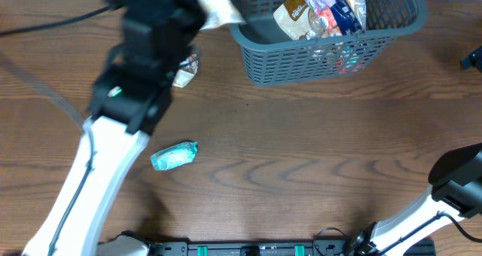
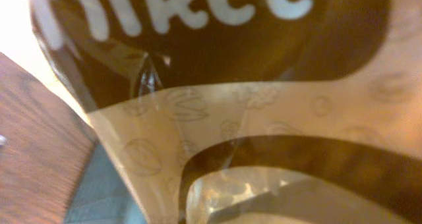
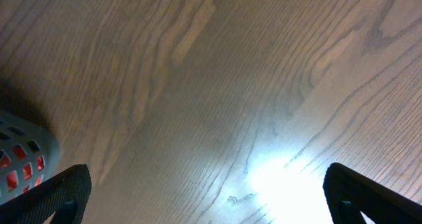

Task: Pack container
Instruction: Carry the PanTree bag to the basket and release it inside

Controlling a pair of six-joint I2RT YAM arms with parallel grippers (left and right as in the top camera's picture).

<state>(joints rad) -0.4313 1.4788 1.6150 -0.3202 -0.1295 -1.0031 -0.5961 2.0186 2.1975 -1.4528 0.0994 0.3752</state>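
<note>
Overhead: left gripper (image 1: 197, 3) clamped on a brown-and-cream packet (image 1: 218, 9), at the left rim of the container (image 1: 301, 60). The container sits at the far side of the table (image 1: 301, 150), snacks (image 1: 324, 11) inside. A teal packet (image 1: 174, 156) lies loose.

Left wrist: the held packet fills the frame.

Right wrist: right gripper (image 3: 208, 191) spread wide, empty, over bare wood.

Likely step: removal. The next move calls for clearing the rim, then release.
</note>
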